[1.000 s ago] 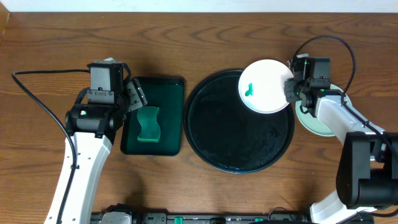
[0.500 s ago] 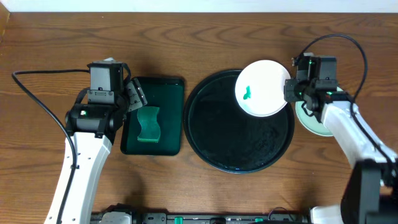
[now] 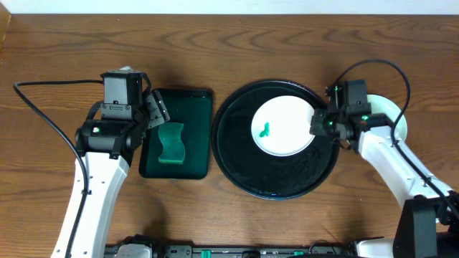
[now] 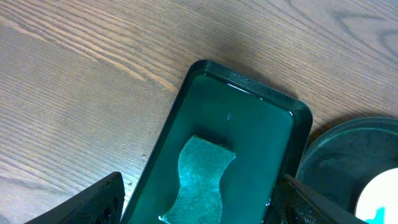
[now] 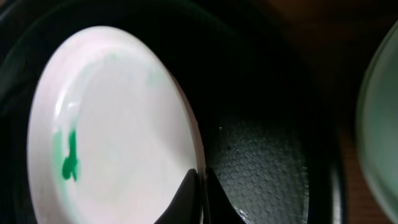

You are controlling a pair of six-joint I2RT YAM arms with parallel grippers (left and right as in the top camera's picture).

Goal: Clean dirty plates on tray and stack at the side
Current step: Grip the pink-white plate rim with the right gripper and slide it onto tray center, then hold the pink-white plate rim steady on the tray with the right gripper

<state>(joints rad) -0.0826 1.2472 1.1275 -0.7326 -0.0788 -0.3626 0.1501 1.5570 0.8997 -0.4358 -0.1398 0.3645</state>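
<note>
A white plate (image 3: 287,127) with a small green smear (image 3: 265,130) was clamped at its rim by the right gripper (image 3: 316,123); the left gripper (image 3: 158,110) was seen with jaws apart.

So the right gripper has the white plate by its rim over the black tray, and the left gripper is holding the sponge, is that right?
Not quite. The left gripper is open and holds nothing; the sponge lies in the green tray, as the left wrist view shows. The right gripper does pinch the white plate by its rim over the black tray.
</note>
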